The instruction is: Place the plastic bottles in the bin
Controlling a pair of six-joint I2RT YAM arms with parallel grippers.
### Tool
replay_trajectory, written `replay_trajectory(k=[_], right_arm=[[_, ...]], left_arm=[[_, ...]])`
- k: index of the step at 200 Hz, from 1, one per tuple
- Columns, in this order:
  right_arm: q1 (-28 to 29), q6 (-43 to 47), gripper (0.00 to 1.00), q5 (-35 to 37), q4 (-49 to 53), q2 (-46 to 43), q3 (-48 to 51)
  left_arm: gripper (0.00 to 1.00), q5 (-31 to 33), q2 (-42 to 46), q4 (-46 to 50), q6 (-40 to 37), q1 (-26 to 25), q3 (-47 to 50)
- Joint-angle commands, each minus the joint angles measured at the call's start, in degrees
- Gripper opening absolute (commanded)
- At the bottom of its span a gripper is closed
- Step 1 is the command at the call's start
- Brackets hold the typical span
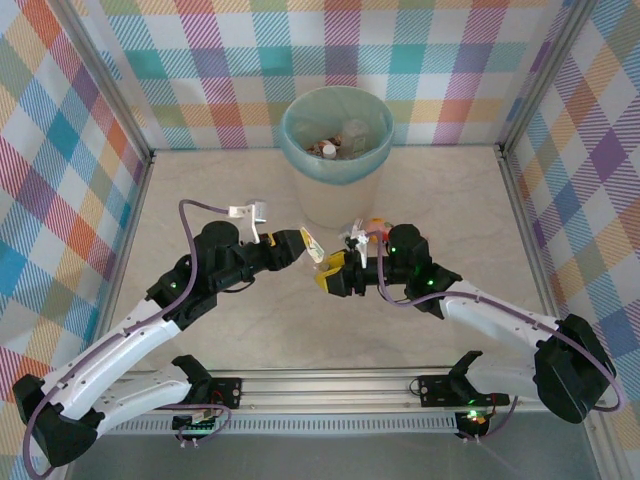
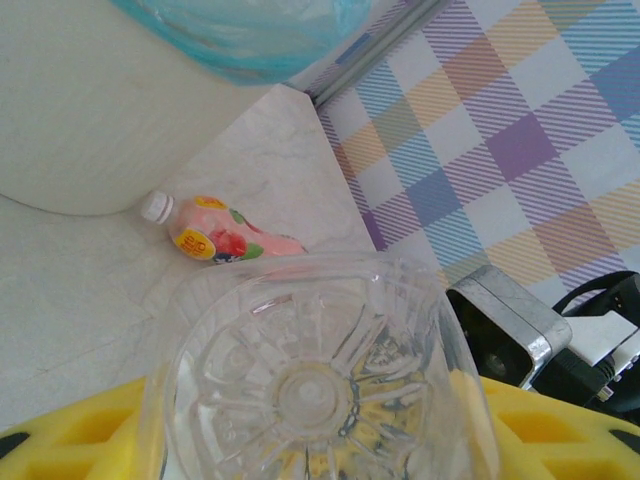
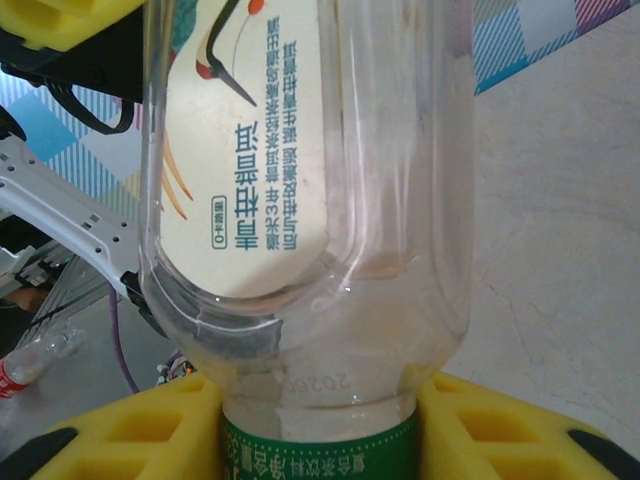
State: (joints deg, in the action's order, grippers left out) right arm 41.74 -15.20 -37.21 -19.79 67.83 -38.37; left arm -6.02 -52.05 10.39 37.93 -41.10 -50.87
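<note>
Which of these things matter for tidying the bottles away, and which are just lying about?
Job: round cream bin with teal liner; bottles already inside it; clear green-capped plastic bottle; pink plastic bottle.
Just there: checked cloth walls; purple cables.

A pale marbled tabletop (image 1: 455,205) sits enclosed by pastel plaid walls (image 1: 60,150).
</note>
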Motion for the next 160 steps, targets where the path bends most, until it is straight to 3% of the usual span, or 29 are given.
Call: replay_trajectory(k=[1, 45, 95, 160], right_arm=[[0.4, 1.6, 0.53, 5.8, 4.4, -2.0, -3.6], [0.4, 5.4, 0.74, 16.3, 16.6, -10.3, -8.4], [0.3, 7.8, 0.81, 38.8, 26.5, -17.7, -12.0], [0.2, 13.4, 0.83, 41.3, 29.7, -20.9, -12.7]], left_arm=[[0.53, 3.7, 1.9, 1.6, -1.3, 0.5, -0.4], [0.52, 11.6, 1.5, 5.0, -5.3, 0.5, -7.5], [0.53, 20.8, -13.3, 9.3, -17.3, 0.5, -29.5], [0.53, 31.5, -43.2, 7.7, -38.0, 1.2, -65.0]])
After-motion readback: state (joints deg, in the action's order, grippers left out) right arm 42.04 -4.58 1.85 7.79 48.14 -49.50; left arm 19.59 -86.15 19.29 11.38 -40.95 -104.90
